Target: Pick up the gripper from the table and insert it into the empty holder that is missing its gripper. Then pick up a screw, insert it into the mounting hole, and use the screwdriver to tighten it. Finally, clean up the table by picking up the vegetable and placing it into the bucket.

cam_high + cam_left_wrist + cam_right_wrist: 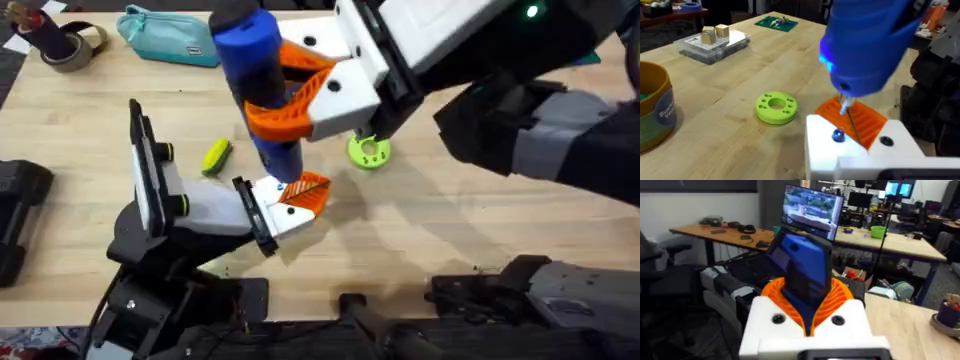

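My right gripper (268, 88) (807, 297) reaches across the table and is shut on the blue screwdriver (250, 50) (802, 265), which it holds upright. The screwdriver (870, 45) hangs tip down over my left gripper (310, 188) (850, 117). That gripper is shut, its orange pads together with nothing between them. A small blue screw (838, 135) sits in a hole of its white base, just nearer than the tip. The yellow-green vegetable (216, 156) lies on the table left of the screwdriver. The tan bucket (655, 107) stands apart.
A lime-green disc with holes (369, 152) (776, 106) lies just beyond the left gripper. A teal pouch (165, 35) and a tan roll (68, 45) sit at the far left. A clear plastic box (712, 42) rests farther off. Black stands occupy the near edge.
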You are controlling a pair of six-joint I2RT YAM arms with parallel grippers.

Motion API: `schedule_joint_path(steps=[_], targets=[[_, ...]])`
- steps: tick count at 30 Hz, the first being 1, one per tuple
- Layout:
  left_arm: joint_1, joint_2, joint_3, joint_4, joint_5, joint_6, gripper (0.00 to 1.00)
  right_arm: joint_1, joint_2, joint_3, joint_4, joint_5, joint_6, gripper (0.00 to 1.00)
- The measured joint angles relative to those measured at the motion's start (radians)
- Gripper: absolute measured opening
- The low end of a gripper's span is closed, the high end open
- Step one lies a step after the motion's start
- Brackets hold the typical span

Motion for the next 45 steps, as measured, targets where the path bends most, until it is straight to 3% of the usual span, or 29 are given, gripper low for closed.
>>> schedule_joint_path(steps=[11,20,24,33,45], targets=[[0.0,0.0,0.0,0.0,0.0,0.0,0.011,-0.023,0.0,0.041,-0.06,-0.073,0.002,0.032],[0.0,0.0,0.0,0.0,0.0,0.0,0.011,-0.079,0.0,0.308,-0.385,-0.251,-0.045,0.032],[0.0,0.0,0.0,0.0,0.0,0.0,0.011,-0.108,0.0,0.377,-0.371,-0.308,-0.094,0.031],[0.0,0.0,0.0,0.0,0.0,0.0,0.011,-0.206,0.0,0.378,-0.305,-0.342,-0.132,0.031],[0.0,0.0,0.0,0.0,0.0,0.0,0.011,-0.213,0.0,0.378,-0.29,-0.342,-0.148,0.032]])
